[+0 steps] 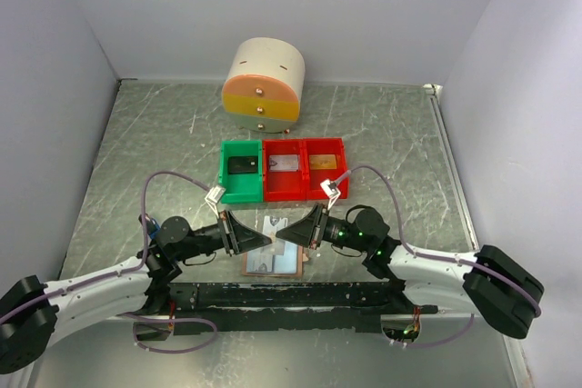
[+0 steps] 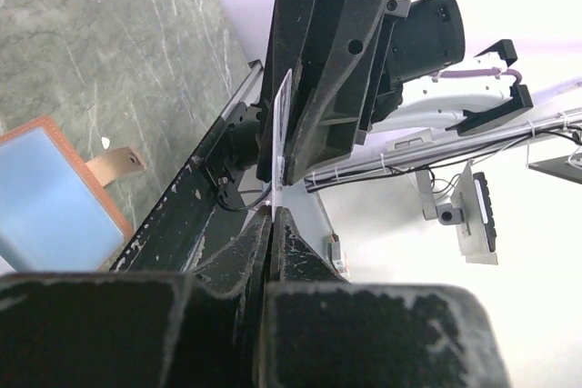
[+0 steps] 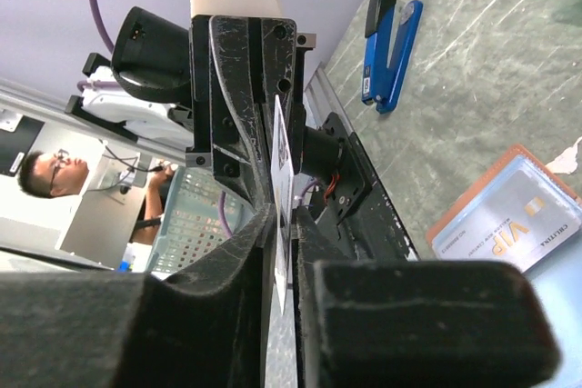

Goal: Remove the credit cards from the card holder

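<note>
1. Centrally, close to the near edge of the table, a thin pale silvery plastic credit card (image 2: 280, 134) is held in the air between the two arms, above the flat tan-brown card holder (image 1: 273, 265).
2. The left arm's fingers (image 2: 250, 247) are pressed together on one end of that card, which is pinched edge-on between them.
3. The right arm's fingers (image 3: 238, 252) are set close on either side of the card's other end; whether they are pressing it cannot be told.
4. The card holder is laid flat on the grey marbled table (image 1: 382, 134), with a pale blue card marked VIP (image 3: 509, 220) tucked in a pocket.
5. Nearer the table's middle, a green plastic bin (image 1: 241, 190) and two red plastic bins (image 1: 305, 186) are lined up side by side.
6. A blue-and-black stapler is seen lying on the table, well apart from the holder.
</note>
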You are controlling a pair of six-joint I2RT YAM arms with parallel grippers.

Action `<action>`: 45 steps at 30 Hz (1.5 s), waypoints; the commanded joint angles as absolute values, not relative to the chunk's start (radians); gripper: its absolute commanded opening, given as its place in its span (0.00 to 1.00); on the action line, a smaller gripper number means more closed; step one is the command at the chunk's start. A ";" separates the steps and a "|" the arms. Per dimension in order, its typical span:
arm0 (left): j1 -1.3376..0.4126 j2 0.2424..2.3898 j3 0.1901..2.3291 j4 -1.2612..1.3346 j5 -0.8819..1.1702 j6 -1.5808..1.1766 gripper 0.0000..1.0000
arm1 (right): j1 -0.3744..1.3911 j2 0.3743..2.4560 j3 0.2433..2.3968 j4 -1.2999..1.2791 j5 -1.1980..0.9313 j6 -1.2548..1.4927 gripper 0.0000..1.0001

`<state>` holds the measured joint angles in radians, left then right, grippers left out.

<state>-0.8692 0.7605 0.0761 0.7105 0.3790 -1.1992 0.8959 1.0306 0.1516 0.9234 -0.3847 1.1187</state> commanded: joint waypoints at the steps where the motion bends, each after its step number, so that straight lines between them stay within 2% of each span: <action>1: -0.865 0.781 0.066 0.802 0.397 -1.209 0.07 | 0.894 1.056 0.178 1.009 -0.419 1.137 0.09; 4: -0.866 0.785 0.064 0.815 0.395 -1.212 0.07 | 0.894 1.058 0.177 1.016 -0.420 1.142 0.00; 7: -0.864 0.777 0.058 0.807 0.394 -1.212 0.07 | 0.894 1.036 0.163 1.006 -0.394 1.141 0.00; 9: -0.865 0.762 0.051 0.801 0.389 -1.211 0.13 | 0.894 1.013 0.161 0.961 -0.377 1.129 0.00; 17: -0.865 0.661 0.082 0.560 0.323 -1.147 0.62 | 0.894 0.939 0.168 0.831 -0.347 1.088 0.00; 19: -0.864 0.644 0.106 0.459 0.303 -1.118 0.74 | 0.894 0.912 0.182 0.760 -0.335 1.064 0.00; 21: -0.865 0.626 0.148 0.334 0.275 -1.083 0.81 | 0.893 0.880 0.198 0.671 -0.315 1.031 0.00; 22: -0.865 0.616 0.175 0.262 0.254 -1.063 0.91 | 0.894 0.862 0.206 0.626 -0.297 1.013 0.00; 23: -0.864 0.611 0.205 0.149 0.224 -1.041 0.97 | 0.894 0.838 0.216 0.577 -0.277 0.996 0.00; 24: -0.865 0.607 0.238 0.066 0.193 -1.017 1.00 | 0.894 0.820 0.227 0.530 -0.257 0.980 0.00; 31: -0.864 0.655 0.457 -0.346 -0.049 -0.882 1.00 | 0.893 0.739 0.303 0.266 -0.139 0.859 0.00; 38: -0.846 0.921 0.768 -0.639 -0.221 -0.758 1.00 | 0.894 0.737 0.397 0.070 0.018 0.713 0.00; 41: -0.761 0.967 0.848 -0.679 -0.185 -0.673 1.00 | 0.894 0.788 0.456 -0.014 0.130 0.637 0.00; 45: -0.519 0.955 0.880 -0.670 -0.023 -0.542 0.99 | 0.894 0.882 0.533 -0.055 0.216 0.521 0.00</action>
